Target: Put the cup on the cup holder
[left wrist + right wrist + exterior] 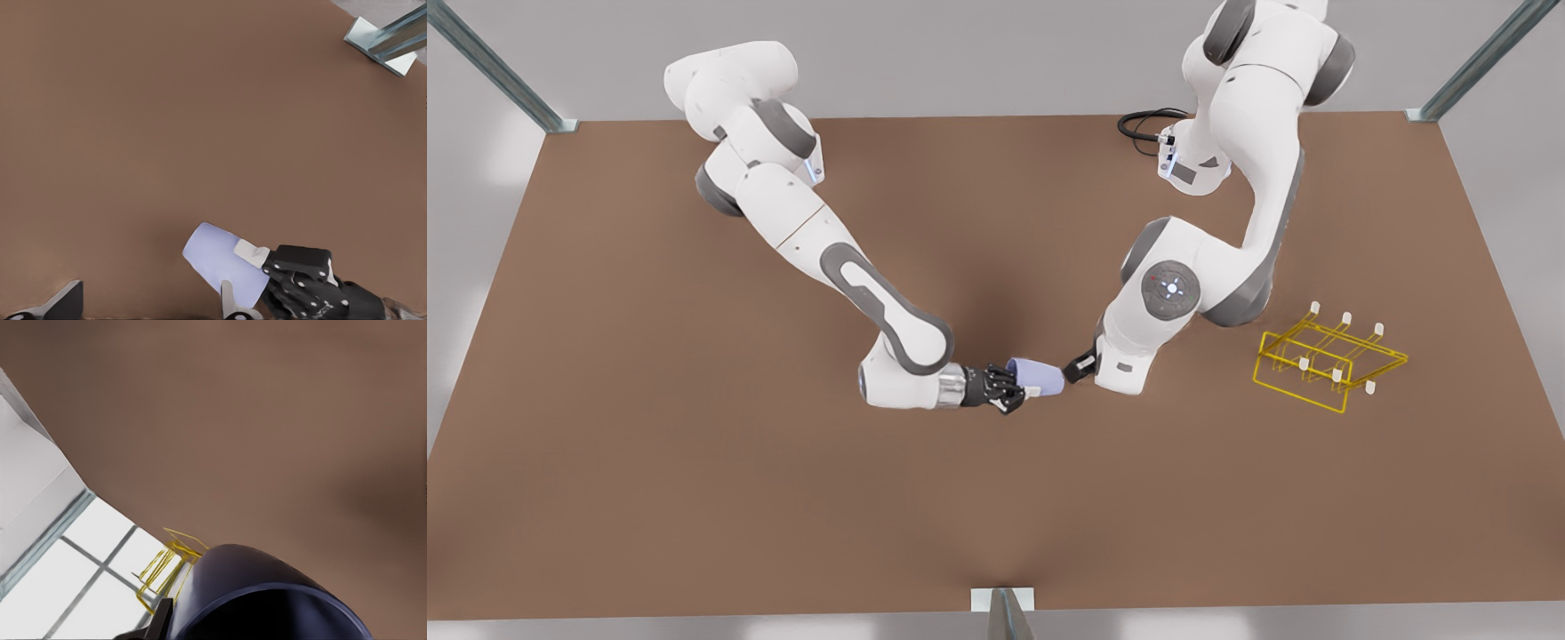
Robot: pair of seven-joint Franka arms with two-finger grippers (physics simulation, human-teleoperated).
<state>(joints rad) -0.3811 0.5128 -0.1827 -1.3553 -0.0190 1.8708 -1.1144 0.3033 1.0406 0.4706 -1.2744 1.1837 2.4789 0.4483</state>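
My right gripper (1009, 388), the one on the arm at the front view's left, is pinching the cup (1039, 375) by its wide end, black fingers closed onto the rim. The cup lies over on its side, narrow end pointing toward the front view's right, low over the middle of the brown table (694, 444). I cannot tell whether it touches the surface. Right at that narrow end sits my left gripper (1079, 364), on the arm at the front view's right. In the left wrist view its fingers (229, 301) are spread wide, one of them overlapping the cup's side and the other well off to the side over bare table, so it has no grip on anything. Farther out toward the front view's right, well apart from the cup and both grippers, the yellow wire cup holder (1325, 360) stands on the table with its white-tipped pegs pointing up. Beyond that, a black cable (1143, 122) lies coiled by the far arm's base.
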